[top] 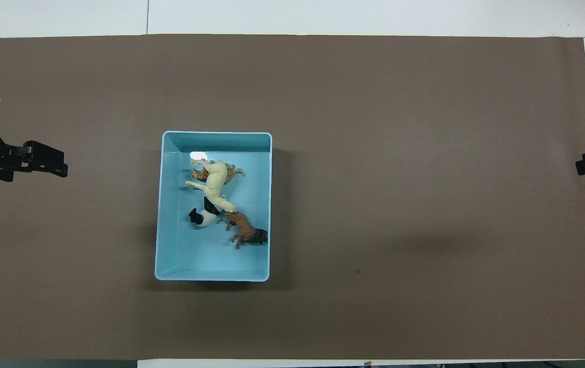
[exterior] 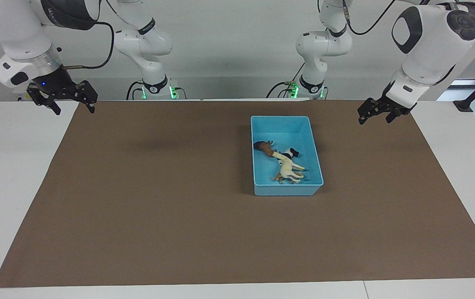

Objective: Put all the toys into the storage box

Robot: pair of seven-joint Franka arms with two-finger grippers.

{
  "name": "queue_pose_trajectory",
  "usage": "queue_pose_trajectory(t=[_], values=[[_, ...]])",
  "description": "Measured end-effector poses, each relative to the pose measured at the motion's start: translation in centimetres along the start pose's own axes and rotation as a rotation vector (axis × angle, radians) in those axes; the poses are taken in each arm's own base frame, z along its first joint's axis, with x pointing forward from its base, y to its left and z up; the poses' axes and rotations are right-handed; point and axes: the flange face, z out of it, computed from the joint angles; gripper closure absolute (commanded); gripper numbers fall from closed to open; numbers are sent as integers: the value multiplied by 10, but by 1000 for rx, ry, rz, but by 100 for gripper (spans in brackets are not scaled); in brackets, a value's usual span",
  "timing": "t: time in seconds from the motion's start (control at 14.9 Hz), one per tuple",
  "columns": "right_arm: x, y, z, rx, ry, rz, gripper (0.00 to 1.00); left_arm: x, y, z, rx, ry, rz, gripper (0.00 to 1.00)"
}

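The left gripper [exterior: 376, 113] is seen raised over the brown mat [exterior: 179, 216] at the left arm's end of the table [exterior: 461, 166], its fingers spread apart and nothing held between them. The right gripper [exterior: 64, 98] is held up over the mat's edge at the right arm's end of the table, jaws likewise apart and empty. Of the two, the left gripper is judged the nearer to the storage box [exterior: 315, 158], which lies on the mat toward the left arm's end, somewhat nearer the robots than the spot beneath that gripper; the right gripper is well apart from it.

The box's long axis is seen to run away from the robots. All four toys are found inside it: the lion [top: 246, 234] lies nearest the robots against the wall toward the right arm's end, the panda [top: 203, 215] beside it, then the horse [top: 214, 184] stretched slantwise, with the tiger [top: 201, 175] partly hidden under the horse, farthest from the robots. No toy is seen on the mat outside the box, so the task is judged complete and both arms are taken to be waiting, with no further reach called for
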Motion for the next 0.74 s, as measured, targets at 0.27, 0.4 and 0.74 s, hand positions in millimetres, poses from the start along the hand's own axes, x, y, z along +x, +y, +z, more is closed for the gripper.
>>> queue_pose_trajectory(t=[0.27, 0.4, 0.74], values=[[1, 1, -3, -1, 6, 2, 0, 0, 0, 0, 0, 0, 0, 0], [1, 3, -2, -1, 5, 5, 0, 0, 0, 0, 0, 0, 0, 0], [0, 5, -2, 1, 2, 9, 0, 0, 0, 0, 0, 0, 0, 0]])
